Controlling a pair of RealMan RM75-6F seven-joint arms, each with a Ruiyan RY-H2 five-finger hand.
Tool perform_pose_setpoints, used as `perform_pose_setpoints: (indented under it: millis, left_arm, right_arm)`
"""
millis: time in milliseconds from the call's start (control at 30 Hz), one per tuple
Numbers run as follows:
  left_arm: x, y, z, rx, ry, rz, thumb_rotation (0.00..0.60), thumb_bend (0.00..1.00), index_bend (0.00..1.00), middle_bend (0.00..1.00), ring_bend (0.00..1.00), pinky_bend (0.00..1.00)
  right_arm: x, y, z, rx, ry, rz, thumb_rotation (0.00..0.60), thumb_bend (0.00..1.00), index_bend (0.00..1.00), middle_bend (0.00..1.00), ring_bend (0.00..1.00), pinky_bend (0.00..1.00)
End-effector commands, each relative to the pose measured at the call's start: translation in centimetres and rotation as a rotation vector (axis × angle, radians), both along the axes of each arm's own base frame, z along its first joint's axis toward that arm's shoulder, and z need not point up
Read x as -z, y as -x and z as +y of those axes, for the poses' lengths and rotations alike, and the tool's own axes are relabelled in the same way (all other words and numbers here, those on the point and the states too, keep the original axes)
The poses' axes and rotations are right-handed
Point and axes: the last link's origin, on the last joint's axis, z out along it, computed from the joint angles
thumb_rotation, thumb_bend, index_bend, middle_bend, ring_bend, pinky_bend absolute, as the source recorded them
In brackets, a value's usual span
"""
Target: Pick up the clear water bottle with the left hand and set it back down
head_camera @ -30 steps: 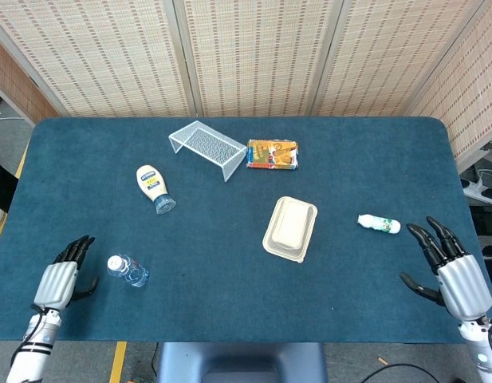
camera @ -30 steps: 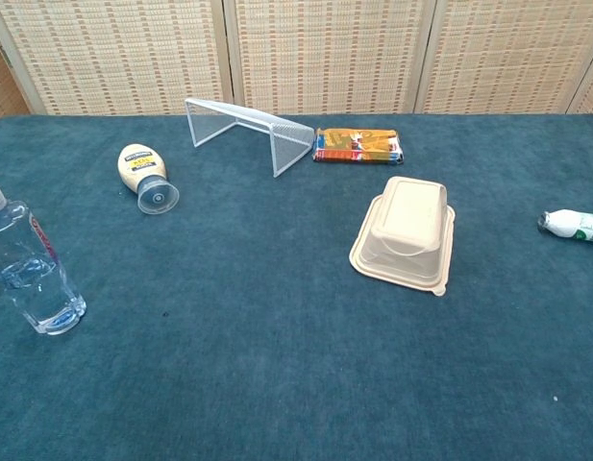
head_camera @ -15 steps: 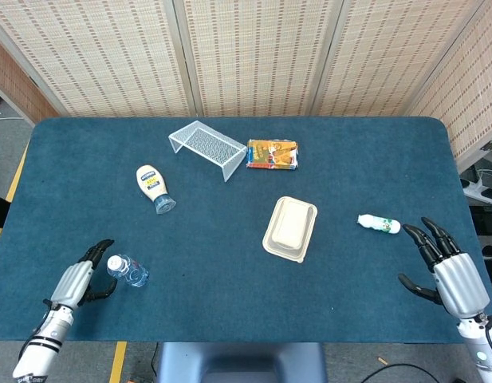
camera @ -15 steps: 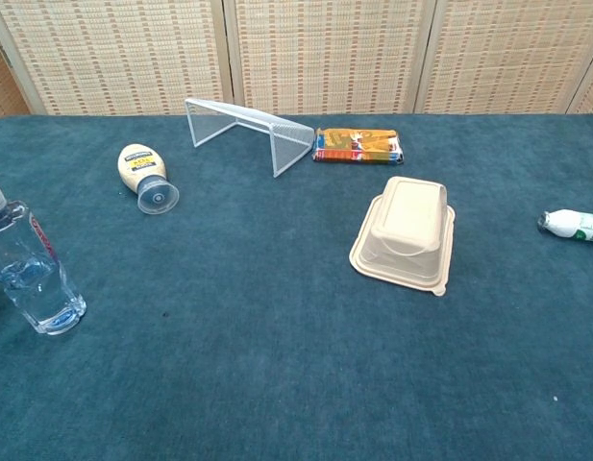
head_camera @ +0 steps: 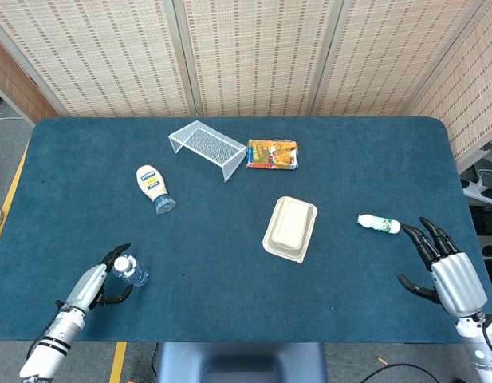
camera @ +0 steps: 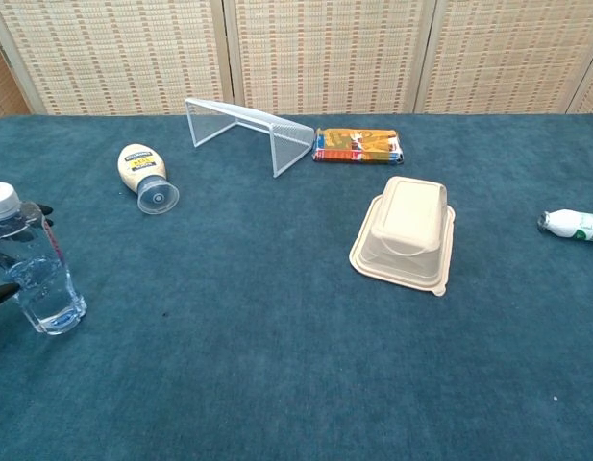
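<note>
The clear water bottle [head_camera: 132, 272] stands on the blue table [head_camera: 230, 263] near its front left corner; the chest view shows it at the far left [camera: 35, 274], white cap up, leaning slightly. My left hand [head_camera: 98, 283] is right beside it on the left. Its fingers reach around the far side and its thumb comes round the near side. Dark fingertips [camera: 43, 209] show behind the bottle's shoulder in the chest view. The grip does not look closed. My right hand [head_camera: 449, 271] hovers at the table's right edge with fingers spread, holding nothing.
A mayonnaise bottle [head_camera: 154, 187] lies beyond the water bottle. A wire rack [head_camera: 207, 148] and a snack packet [head_camera: 272, 153] sit at the back. A beige clamshell box [head_camera: 291, 227] is in the middle. A small white bottle [head_camera: 379, 224] lies near my right hand.
My left hand has slid right from the table edge and put its fingers around the water bottle, whose top has tipped slightly right. The right hand has barely shifted.
</note>
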Motion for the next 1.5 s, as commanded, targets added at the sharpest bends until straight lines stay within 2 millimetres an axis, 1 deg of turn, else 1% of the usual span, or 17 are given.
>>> perform_pose_setpoints:
  millis: [33, 300, 400, 500, 567, 667, 767, 833, 967, 1067, 1100, 1200, 1267, 1300, 1333, 1467, 1500]
  left_arm:
    - [1.5, -1.1, 0.1, -0.014, 0.000, -0.109, 0.600, 0.41, 0.00, 0.00, 0.03, 0.16]
    - [3.4, -1.6, 0.7, -0.046, -0.035, -0.201, 0.600, 0.41, 0.00, 0.02, 0.03, 0.16]
    - [4.1, -1.6, 1.2, -0.076, -0.095, -0.240, 0.600, 0.40, 0.00, 0.07, 0.04, 0.16]
    - [4.7, -1.6, 1.5, -0.105, -0.166, -0.281, 0.600, 0.40, 0.11, 0.22, 0.17, 0.17]
    - [4.8, -1.6, 1.6, -0.110, -0.207, -0.291, 0.600, 0.43, 0.26, 0.35, 0.28, 0.23]
    - [4.8, -1.5, 1.8, -0.103, -0.264, -0.287, 0.600, 0.48, 0.40, 0.47, 0.39, 0.33]
    - [4.6, -1.5, 1.9, -0.083, -0.300, -0.263, 0.600, 0.52, 0.48, 0.56, 0.46, 0.40]
    - [4.2, -1.6, 2.1, -0.055, -0.324, -0.245, 0.600, 0.53, 0.50, 0.58, 0.48, 0.42]
    - [2.3, -1.9, 3.0, 0.070, -0.436, -0.095, 0.600, 0.53, 0.53, 0.60, 0.49, 0.47]
    - [0.4, -2.1, 4.1, 0.209, -0.561, 0.126, 0.600, 0.53, 0.55, 0.62, 0.51, 0.52]
    - [-0.5, -2.2, 4.6, 0.269, -0.618, 0.234, 0.600, 0.53, 0.56, 0.63, 0.52, 0.53]
    - [-2.0, -2.3, 5.7, 0.408, -0.736, 0.484, 0.600, 0.53, 0.59, 0.66, 0.54, 0.58]
    - [-2.4, -2.3, 6.0, 0.454, -0.763, 0.552, 0.600, 0.53, 0.61, 0.66, 0.54, 0.59]
    - [-2.3, -2.3, 6.0, 0.460, -0.763, 0.549, 0.600, 0.53, 0.61, 0.67, 0.55, 0.60]
    - [-2.2, -2.4, 5.9, 0.448, -0.748, 0.506, 0.600, 0.53, 0.62, 0.67, 0.55, 0.60]
    - [-1.3, -3.6, 5.3, 0.302, -0.626, 0.106, 0.600, 0.54, 0.63, 0.68, 0.56, 0.61]
    - [-1.2, -4.0, 5.1, 0.255, -0.596, -0.030, 0.600, 0.55, 0.64, 0.68, 0.56, 0.62]
  right_arm:
    - [0.1, 0.1, -0.1, 0.013, -0.016, 0.006, 0.600, 0.12, 0.02, 0.15, 0.00, 0.15]
    - [0.2, 0.1, -0.2, 0.024, -0.032, 0.011, 0.600, 0.12, 0.02, 0.15, 0.00, 0.15]
    - [0.2, 0.1, -0.2, 0.027, -0.035, 0.013, 0.600, 0.12, 0.02, 0.15, 0.00, 0.15]
    - [0.2, 0.1, -0.2, 0.027, -0.036, 0.009, 0.600, 0.12, 0.02, 0.15, 0.00, 0.15]
    - [0.2, 0.1, -0.3, 0.029, -0.038, 0.009, 0.600, 0.12, 0.02, 0.15, 0.00, 0.15]
    - [0.3, 0.1, -0.3, 0.031, -0.042, 0.009, 0.600, 0.12, 0.02, 0.15, 0.00, 0.15]
    - [0.3, 0.1, -0.3, 0.034, -0.045, 0.010, 0.600, 0.12, 0.02, 0.15, 0.00, 0.15]
    - [0.4, 0.1, -0.3, 0.035, -0.051, 0.011, 0.600, 0.12, 0.02, 0.15, 0.00, 0.15]
    - [0.4, 0.1, -0.4, 0.039, -0.055, 0.009, 0.600, 0.12, 0.02, 0.15, 0.00, 0.15]
    - [0.4, 0.1, -0.4, 0.042, -0.058, 0.010, 0.600, 0.12, 0.02, 0.15, 0.00, 0.15]
    - [0.4, 0.1, -0.5, 0.043, -0.060, 0.008, 0.600, 0.12, 0.02, 0.15, 0.00, 0.15]
    - [0.4, 0.2, -0.5, 0.050, -0.062, 0.012, 0.600, 0.12, 0.02, 0.15, 0.00, 0.15]
    - [0.4, 0.2, -0.6, 0.052, -0.067, 0.014, 0.600, 0.12, 0.02, 0.15, 0.00, 0.15]
    - [0.4, 0.2, -0.6, 0.053, -0.069, 0.013, 0.600, 0.12, 0.02, 0.15, 0.00, 0.15]
    - [0.5, 0.1, -0.6, 0.053, -0.070, 0.013, 0.600, 0.12, 0.02, 0.15, 0.00, 0.15]
    - [0.6, 0.2, -0.7, 0.061, -0.080, 0.020, 0.600, 0.12, 0.02, 0.15, 0.00, 0.15]
    - [0.6, 0.2, -0.7, 0.063, -0.084, 0.021, 0.600, 0.12, 0.02, 0.15, 0.00, 0.15]
